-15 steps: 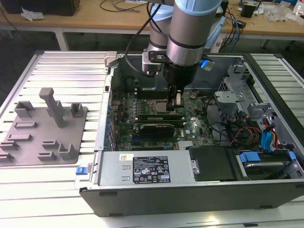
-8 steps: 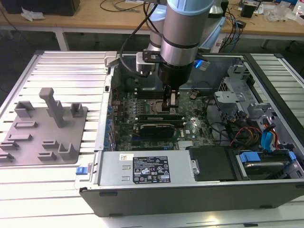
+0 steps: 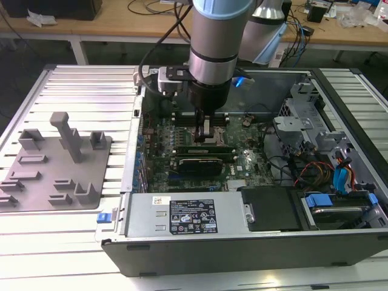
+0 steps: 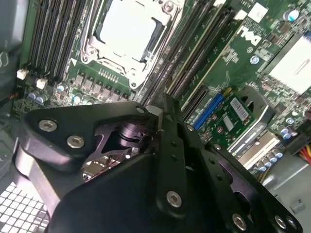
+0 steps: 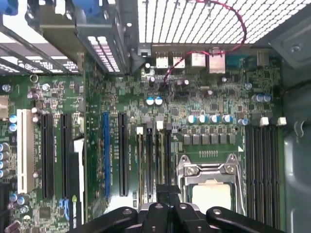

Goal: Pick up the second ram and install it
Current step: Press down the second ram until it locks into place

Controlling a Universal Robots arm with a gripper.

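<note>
My gripper (image 3: pixel 206 134) reaches down into the open computer case (image 3: pixel 115 239), over the green motherboard (image 3: pixel 160 142). Its black fingers look pressed together in both wrist views, and nothing shows between them. The gripper (image 5: pixel 168 190) hangs above the black memory slots (image 5: pixel 154 160) beside the silver processor socket (image 5: pixel 211 187). The second wrist view puts the gripper (image 4: pixel 168 103) near the same slots (image 4: pixel 192 58). A long green stick with dark chips (image 3: pixel 200 150), which looks like the ram, lies seated across the board just in front of the fingertips. I cannot tell whether the fingers touch it.
A black vented block (image 3: pixel 200 165) sits just in front of the green stick. A grey power supply with a label (image 3: pixel 188 215) lines the case's front wall. Drive cages and coloured cables (image 3: pixel 330 176) crowd the exterior view's right. A grey fixture tray (image 3: pixel 54 163) lies outside the case.
</note>
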